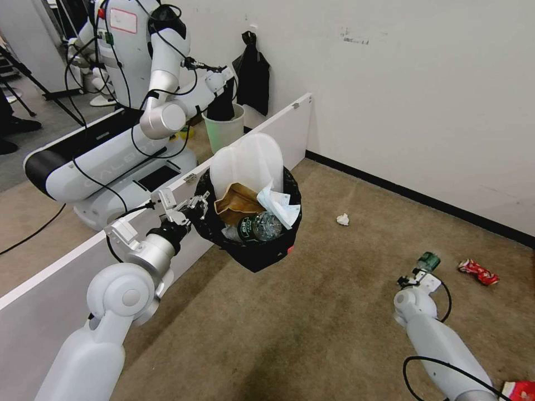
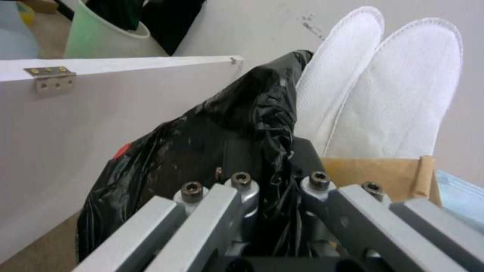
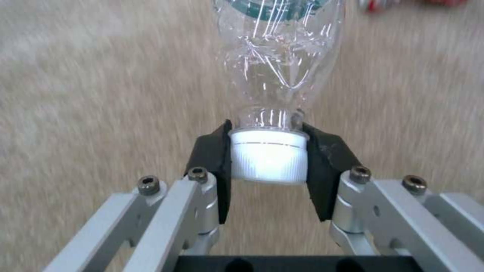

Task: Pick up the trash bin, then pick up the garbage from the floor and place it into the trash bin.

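My left gripper [image 1: 196, 207] is shut on the rim of the trash bin [image 1: 253, 245], holding it off the floor; in the left wrist view the black bag [image 2: 227, 143] is pinched between the jaws. Inside the bin stand white slippers [image 1: 248, 159], a brown paper bag [image 1: 237, 203], a pale blue mask [image 1: 278, 205] and a clear bottle [image 1: 259, 225]. My right gripper [image 1: 423, 270] is shut on another clear bottle [image 3: 280, 56], its pads clamping the white cap [image 3: 269, 156] above the carpet. A white paper wad [image 1: 343, 219] and a crushed red can [image 1: 478, 272] lie on the floor.
A low white hinged panel [image 1: 167, 192] runs along my left side. Behind it stand another robot [image 1: 128, 111] and a pale green bucket [image 1: 223, 131]. The white wall [image 1: 418, 100] with a dark baseboard closes the far side. Something red [image 1: 521, 389] lies at the near right corner.
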